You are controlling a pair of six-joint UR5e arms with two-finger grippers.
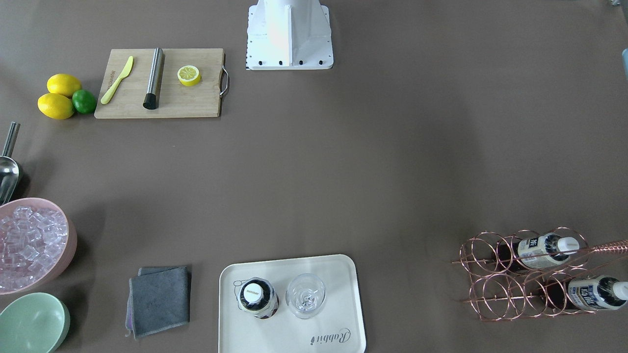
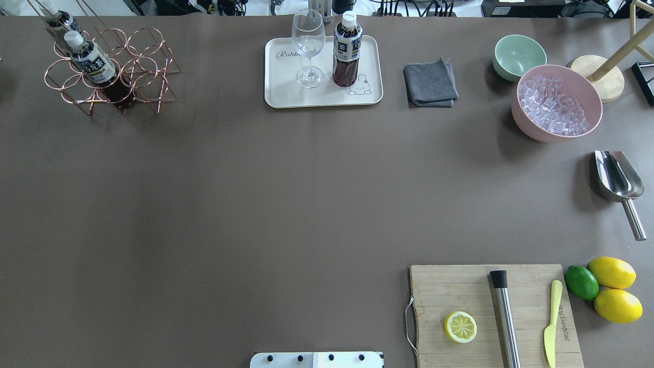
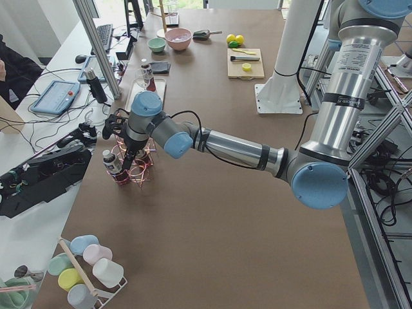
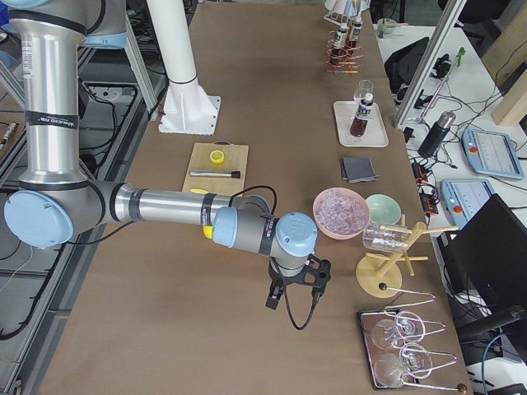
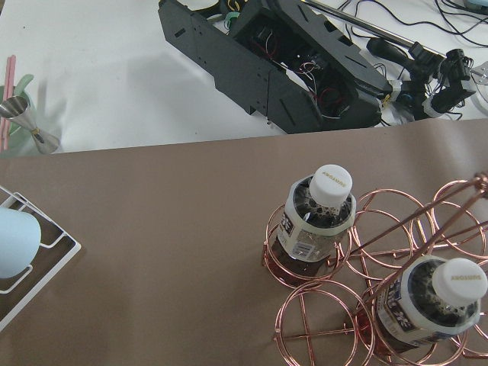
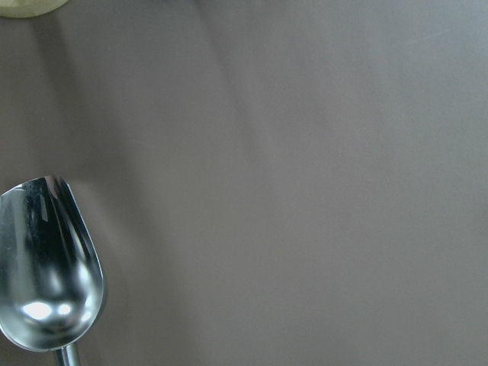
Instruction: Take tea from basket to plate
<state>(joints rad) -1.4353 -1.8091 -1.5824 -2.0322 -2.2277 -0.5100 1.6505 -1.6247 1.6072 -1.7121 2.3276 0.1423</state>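
The jaws are open on both the left gripper (image 3: pixel 127 156), hung over the basket (image 3: pixel 132 172), and the right gripper (image 4: pixel 288 296). In the front-facing view one tea (image 1: pixel 256 297) is stood upright on the plate (image 1: pixel 338 274) at the table's operator-side edge, beside a glass (image 1: pixel 305 295). Two bottles (image 1: pixel 544 251) lean in the basket near a corner. In the left wrist view the handle (image 5: pixel 427 210) is seen close to the caps (image 5: pixel 332 183). It could be snagged on descent and the basket dragged over.
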